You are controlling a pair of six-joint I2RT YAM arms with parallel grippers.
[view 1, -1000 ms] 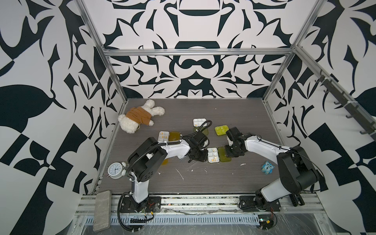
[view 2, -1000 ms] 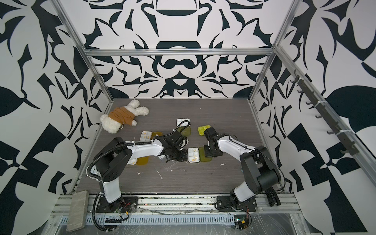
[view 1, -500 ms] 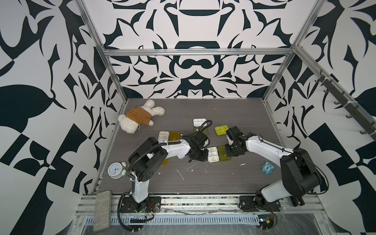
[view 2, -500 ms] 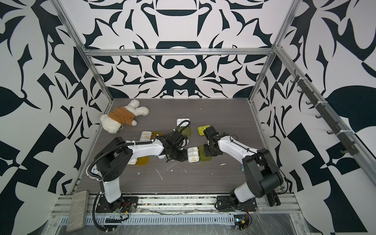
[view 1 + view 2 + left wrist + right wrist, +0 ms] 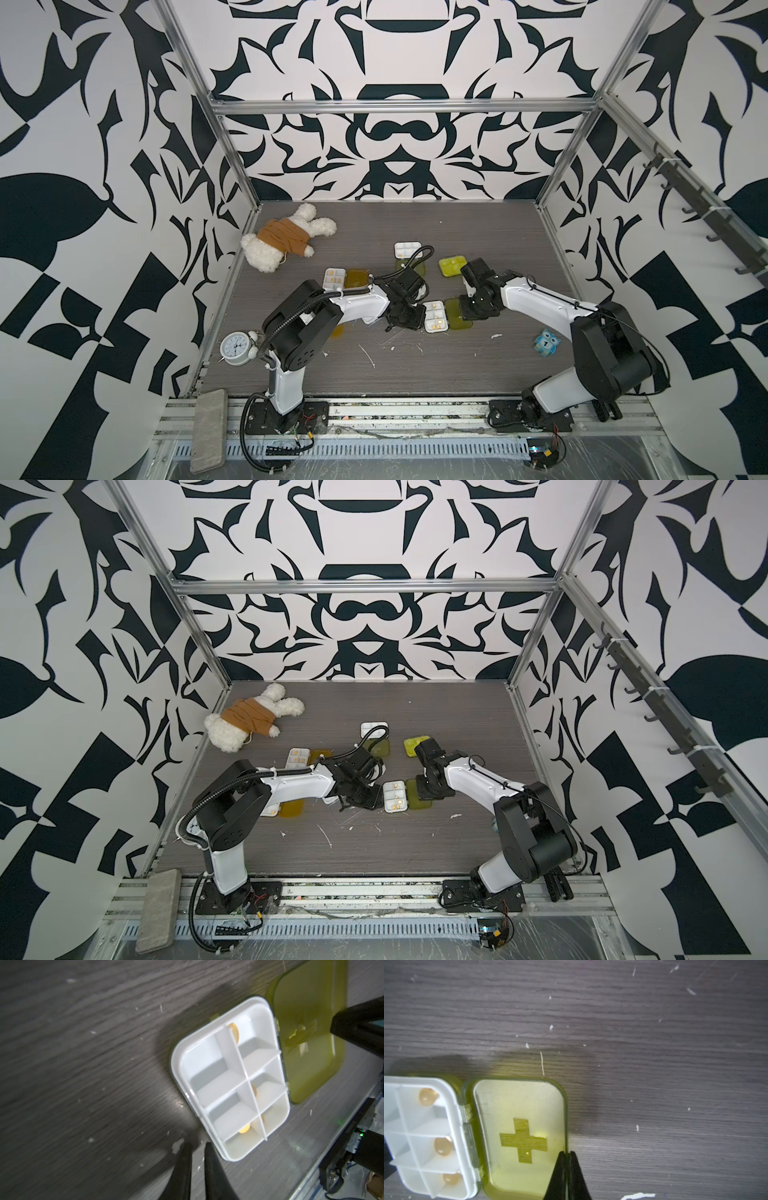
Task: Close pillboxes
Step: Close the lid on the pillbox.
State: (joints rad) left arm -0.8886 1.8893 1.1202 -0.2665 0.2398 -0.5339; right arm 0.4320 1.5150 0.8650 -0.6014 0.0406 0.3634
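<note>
An open pillbox lies mid-table between my arms, with its white tray (image 5: pixel 435 316) (image 5: pixel 230 1076) holding several orange pills. Its yellow-green lid (image 5: pixel 453 321) (image 5: pixel 519 1134) is folded flat on the table beside the tray. My right gripper (image 5: pixel 566 1153) (image 5: pixel 469 313) is shut on the lid's outer rim. My left gripper (image 5: pixel 197 1146) (image 5: pixel 409 320) sits low by the tray's outer corner, its jaws a narrow gap apart with nothing between them. Other pillboxes: a shut yellow-green one (image 5: pixel 451 266), an open one behind (image 5: pixel 407 250), and an open amber one (image 5: pixel 334 279).
A plush bear (image 5: pixel 286 237) lies at the back left. A round white clock (image 5: pixel 237 348) stands front left and a blue owl toy (image 5: pixel 546 343) at the right. An amber lid (image 5: pixel 293 810) shows under my left arm. White scraps litter the table.
My right arm has shifted slightly while keeping its place at the lid's rim. The left arm and the pillbox have not visibly moved.
</note>
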